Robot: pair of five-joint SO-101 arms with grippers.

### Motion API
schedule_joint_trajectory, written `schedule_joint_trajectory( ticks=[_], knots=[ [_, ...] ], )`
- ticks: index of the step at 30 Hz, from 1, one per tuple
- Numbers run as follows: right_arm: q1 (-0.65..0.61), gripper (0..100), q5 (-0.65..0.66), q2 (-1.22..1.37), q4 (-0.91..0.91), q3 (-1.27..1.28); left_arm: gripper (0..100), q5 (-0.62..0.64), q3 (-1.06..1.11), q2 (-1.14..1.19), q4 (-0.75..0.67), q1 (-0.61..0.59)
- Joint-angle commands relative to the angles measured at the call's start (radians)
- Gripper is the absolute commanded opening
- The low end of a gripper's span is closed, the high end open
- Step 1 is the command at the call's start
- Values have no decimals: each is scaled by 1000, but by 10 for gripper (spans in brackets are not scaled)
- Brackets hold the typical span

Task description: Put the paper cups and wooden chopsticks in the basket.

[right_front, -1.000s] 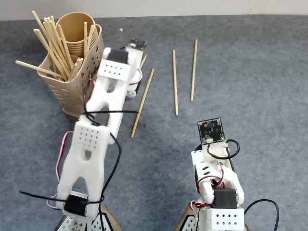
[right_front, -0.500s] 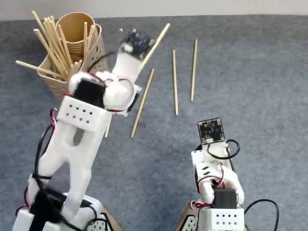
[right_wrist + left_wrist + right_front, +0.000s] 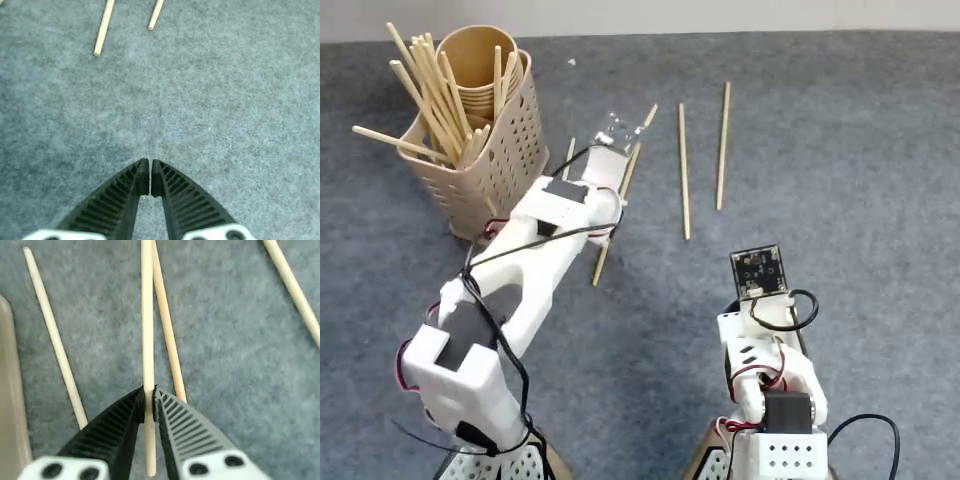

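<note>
My left gripper (image 3: pixel 148 392) is shut on a wooden chopstick (image 3: pixel 146 330), which runs straight out past the fingertips. In the high view this gripper (image 3: pixel 616 137) hangs just right of the basket (image 3: pixel 510 150), with the held chopstick (image 3: pixel 647 116) pointing to the far side and a little right. The beige perforated basket holds stacked paper cups (image 3: pixel 475 60) and several chopsticks (image 3: pixel 430 95). Directly under the held one a loose chopstick (image 3: pixel 617 212) lies on the carpet. Two more chopsticks (image 3: pixel 684 170) (image 3: pixel 722 145) lie to the right. My right gripper (image 3: pixel 150 170) is shut on nothing, low over bare carpet.
Grey carpet covers the table. Beside the basket wall (image 3: pixel 7 390) another chopstick (image 3: pixel 52 340) lies close to the left arm. The right arm (image 3: pixel 765 340) is folded at the near right, with two chopstick ends (image 3: pixel 102 30) (image 3: pixel 156 14) ahead of it.
The left arm has swung the chopstick it already held up high, and now holds it lower and nearer, over the loose chopstick. The right arm has not moved.
</note>
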Motion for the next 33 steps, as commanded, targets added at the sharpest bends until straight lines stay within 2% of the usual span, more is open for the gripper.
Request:
schedule_joint_trajectory(
  ticks=[1,4,9,14,21,29,33],
  knots=[
    [-8,28,8,-15,-13,125,6,15,-45,-1,6,4],
    [-8,28,8,-15,-13,125,27,17,-48,-1,20,2],
    [-8,28,8,-15,-13,125,175,21,-99,-10,103,5],
    [-8,28,8,-15,-13,125,168,23,-194,-1,209,7],
    [-8,28,8,-15,-13,125,168,23,-209,47,201,4],
    [-8,28,8,-15,-13,125,163,21,-317,289,153,13],
    [-8,28,8,-15,-13,125,89,18,-412,358,216,12]
  ],
)
